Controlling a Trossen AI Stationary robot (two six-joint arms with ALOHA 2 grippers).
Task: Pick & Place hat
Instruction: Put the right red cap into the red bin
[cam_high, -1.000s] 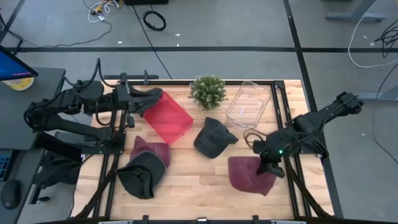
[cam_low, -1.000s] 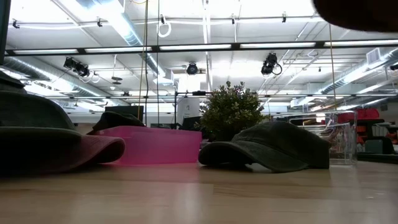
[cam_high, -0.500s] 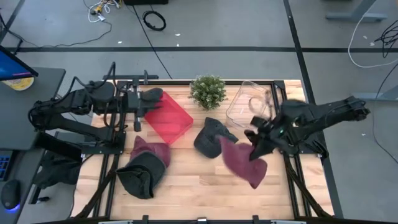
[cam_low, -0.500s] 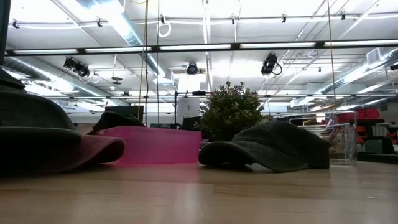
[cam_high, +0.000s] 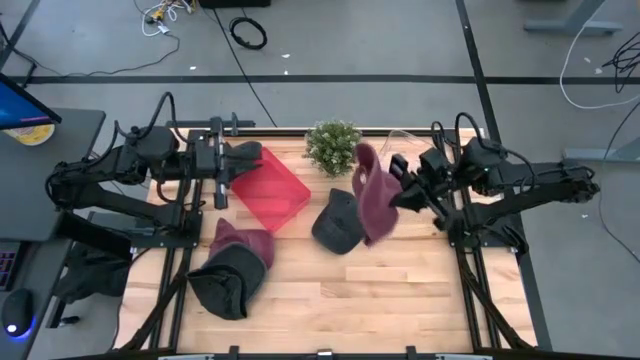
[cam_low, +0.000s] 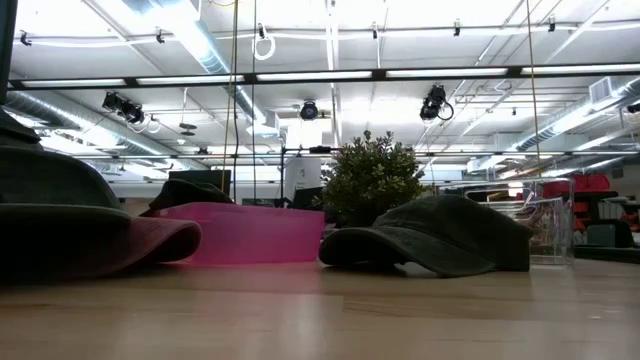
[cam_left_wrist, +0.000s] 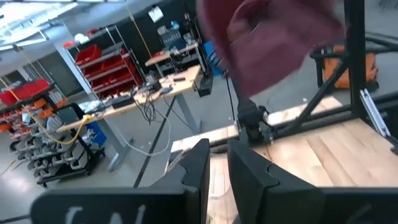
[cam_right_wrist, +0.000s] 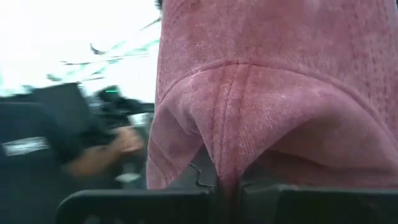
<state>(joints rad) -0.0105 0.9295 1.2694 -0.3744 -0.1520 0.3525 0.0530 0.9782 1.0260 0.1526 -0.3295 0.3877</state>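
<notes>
At the table's far left corner, the left gripper (cam_high: 232, 172) waits high above the edge of the pink tray (cam_high: 270, 192), its two fingers (cam_left_wrist: 198, 167) nearly together with only a thin slit between them and nothing in their grasp. Near the front left corner lie two caps, a maroon cap (cam_high: 243, 241) partly under a dark cap (cam_high: 226, 281). Toward the middle of the far edge stands a small potted plant (cam_high: 334, 146), and in front of it a dark grey cap (cam_high: 338, 222) rests on the wood (cam_high: 330, 290). Just right of that cap, the task's maroon hat (cam_high: 372, 196) hangs in the air, lifted clear of the table and drooping from the right gripper (cam_high: 402, 194), which is clenched on its fabric; the right wrist view shows the cloth pinched between the fingers (cam_right_wrist: 140, 204). Behind the hat, near the far right corner, a clear plastic bin (cam_high: 408, 145) is partly hidden by the right arm.
</notes>
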